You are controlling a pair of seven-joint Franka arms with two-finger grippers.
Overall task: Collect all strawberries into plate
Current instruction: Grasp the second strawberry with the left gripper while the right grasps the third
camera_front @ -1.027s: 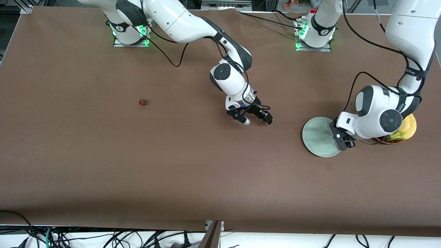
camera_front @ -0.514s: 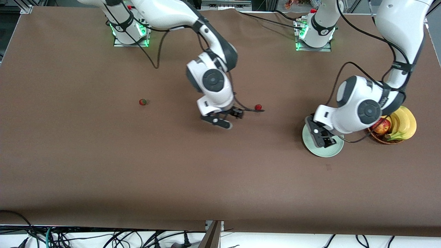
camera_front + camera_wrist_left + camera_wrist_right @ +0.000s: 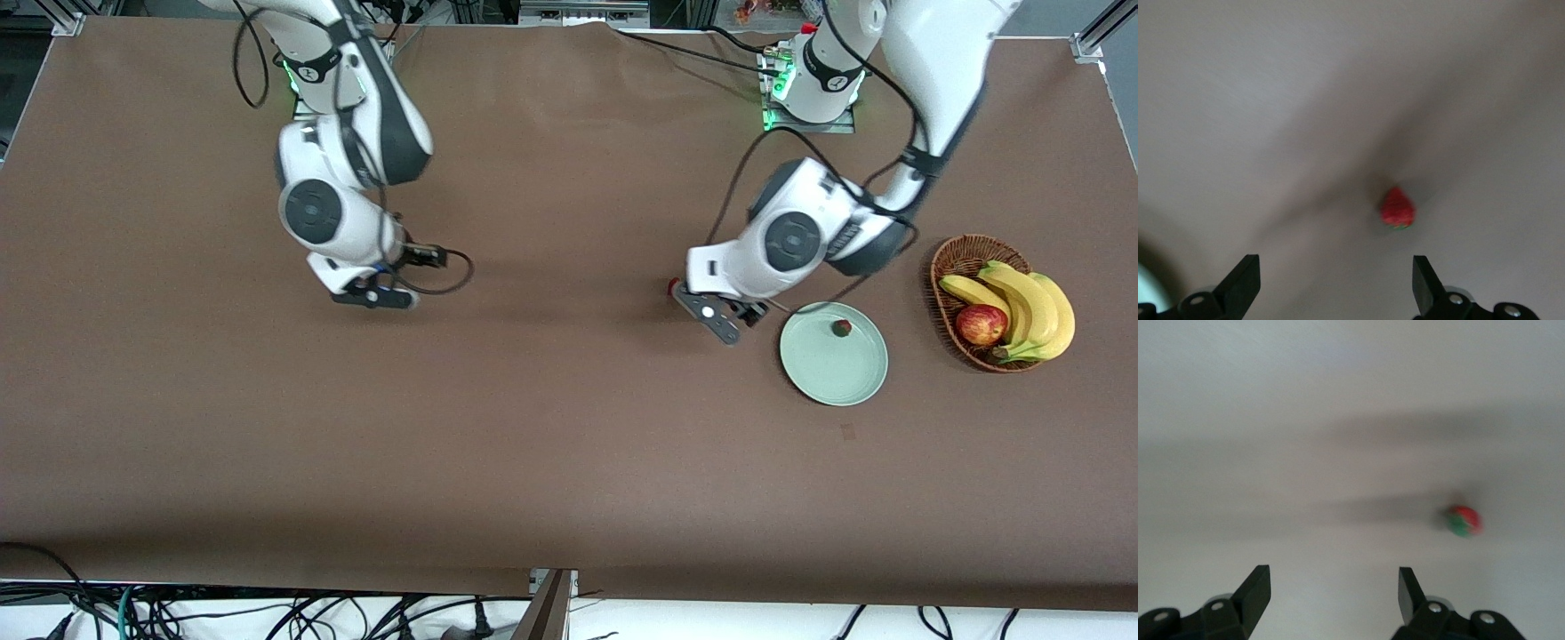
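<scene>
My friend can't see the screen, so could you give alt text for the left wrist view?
A small red strawberry lies on the brown table ahead of the left end effector, whose two dark fingers are spread open and hold nothing.

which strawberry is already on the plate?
The strawberry toward the back rim of the plate. The other visible one lies on bare table under the left gripper.

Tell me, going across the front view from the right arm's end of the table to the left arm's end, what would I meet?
Open right hand → tiny red strawberry lying loose → open left hand → round pale mint-green plate holding another strawberry → brown woven wicker basket.
</scene>
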